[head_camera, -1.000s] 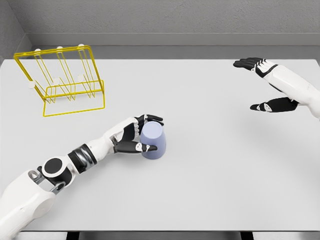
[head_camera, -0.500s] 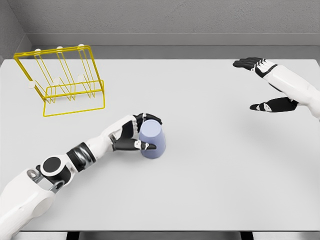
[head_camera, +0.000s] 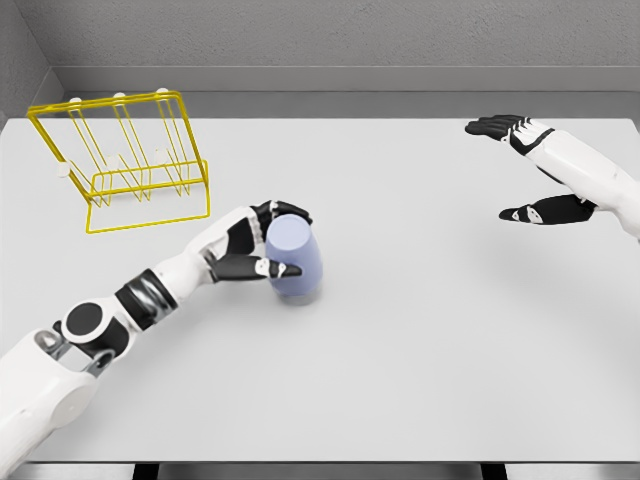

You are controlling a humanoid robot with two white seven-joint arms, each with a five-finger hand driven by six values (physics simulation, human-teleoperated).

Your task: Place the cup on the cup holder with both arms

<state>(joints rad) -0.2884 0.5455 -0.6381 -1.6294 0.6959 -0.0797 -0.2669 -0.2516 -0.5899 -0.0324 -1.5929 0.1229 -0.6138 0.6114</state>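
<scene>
Lavender cup (head_camera: pixel 294 258) grasped by left hand (head_camera: pixel 252 248) fingers, right hand (head_camera: pixel 530 170) fingers spread

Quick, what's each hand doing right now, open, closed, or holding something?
Left hand: closed around the purple cup.
Right hand: open, fingers spread, holding nothing, at the table's far right.

Between the cup (head_camera: pixel 294 259), gripped by the left hand (head_camera: pixel 252 247), and the yellow wire cup holder (head_camera: pixel 122 160) at the desk's (head_camera: pixel 400 340) far left, the surface lies bare. The holder's upright prongs stand close together. The right hand (head_camera: pixel 530 170), fingers spread, hovers well apart at the far right.
</scene>
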